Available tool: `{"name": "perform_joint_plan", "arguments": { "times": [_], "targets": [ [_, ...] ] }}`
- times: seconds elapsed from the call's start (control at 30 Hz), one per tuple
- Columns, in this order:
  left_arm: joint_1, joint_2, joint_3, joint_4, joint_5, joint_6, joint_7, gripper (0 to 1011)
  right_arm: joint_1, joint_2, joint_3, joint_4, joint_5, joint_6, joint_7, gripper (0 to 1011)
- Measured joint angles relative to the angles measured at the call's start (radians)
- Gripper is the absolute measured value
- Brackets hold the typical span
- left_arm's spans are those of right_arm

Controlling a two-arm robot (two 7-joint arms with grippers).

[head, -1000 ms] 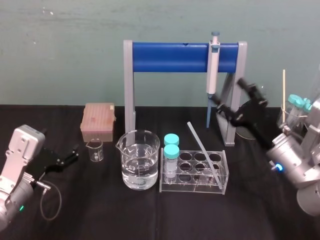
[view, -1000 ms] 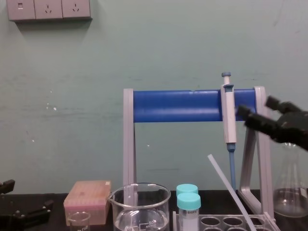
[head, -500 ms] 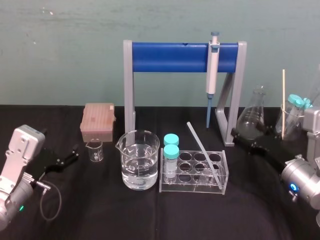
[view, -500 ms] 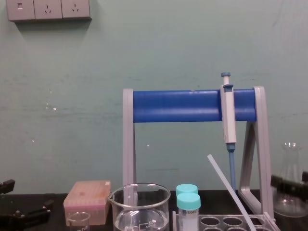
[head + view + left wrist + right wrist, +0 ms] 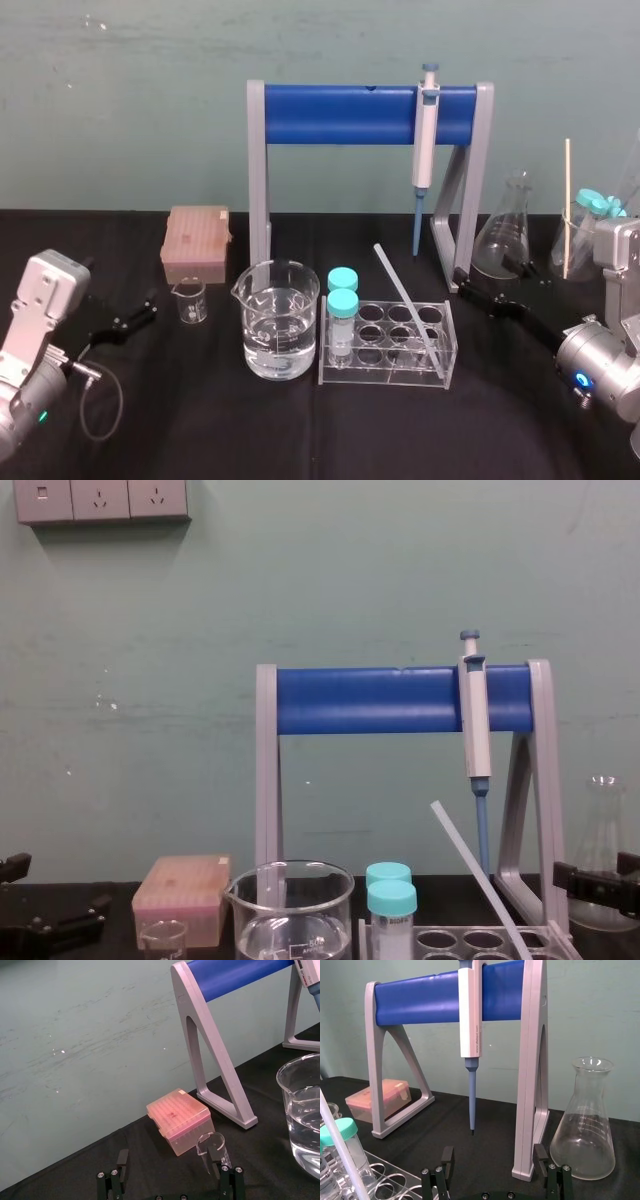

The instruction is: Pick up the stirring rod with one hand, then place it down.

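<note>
fingers (image 5: 446, 1158) of right gripper (image 5: 488, 280) apart, near the stirring rod (image 5: 405, 300)

Whitish stirring rod (image 5: 405, 300); blue stand bar (image 5: 340, 113).

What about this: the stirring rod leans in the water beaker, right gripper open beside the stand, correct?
Not the beaker: head view shows the stirring rod leaning in the tube rack. The right gripper is open beside the stand.
</note>
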Motion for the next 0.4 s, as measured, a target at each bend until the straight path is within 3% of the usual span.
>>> {"name": "perform_joint_plan", "arguments": {
  "times": [0.4],
  "targets": [
    [0.0, 0.0, 0.0, 0.0, 0.0, 0.0, 0.0, 1000, 0.001, 0.0, 0.001, 0.0, 0.001, -0.004, 0.0, 1000]
  ]
}}
